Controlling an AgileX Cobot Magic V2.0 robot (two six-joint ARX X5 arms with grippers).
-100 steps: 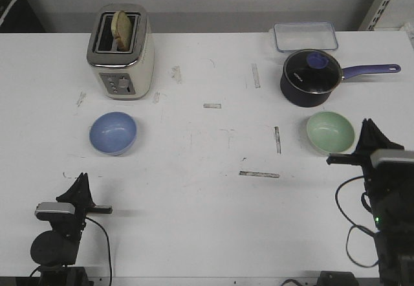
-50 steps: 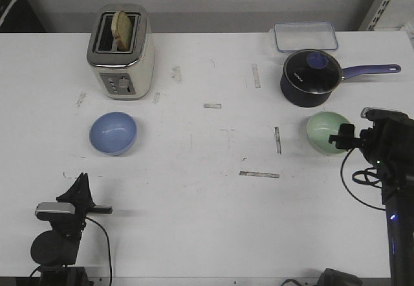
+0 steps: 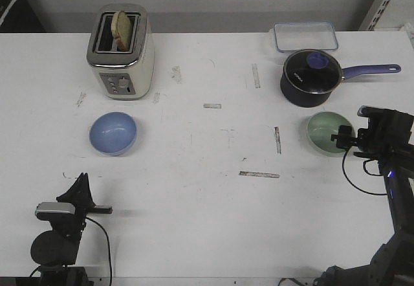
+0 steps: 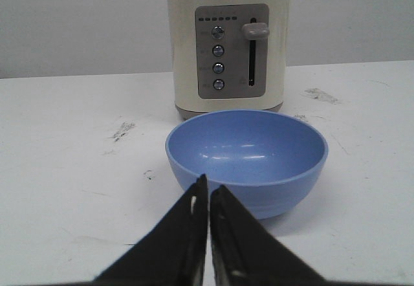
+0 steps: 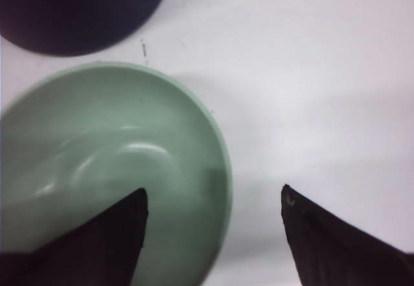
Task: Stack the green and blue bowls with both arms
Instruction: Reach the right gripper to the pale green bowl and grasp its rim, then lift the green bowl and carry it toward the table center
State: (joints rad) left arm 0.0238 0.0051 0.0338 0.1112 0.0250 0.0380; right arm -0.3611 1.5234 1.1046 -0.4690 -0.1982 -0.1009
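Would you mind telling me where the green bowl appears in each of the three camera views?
Front view: the green bowl sits right of centre, just below the saucepan.
Left wrist view: not in it; only the blue bowl and toaster show.
Right wrist view: the green bowl fills the left half, its rim between the open right pincer tips.
Shared landmark: the saucepan, beside the bowl.

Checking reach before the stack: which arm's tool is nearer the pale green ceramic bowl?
Right. The right tool is open astride the pale green ceramic bowl's rim; the left tool is shut, across the table by the blue bowl.
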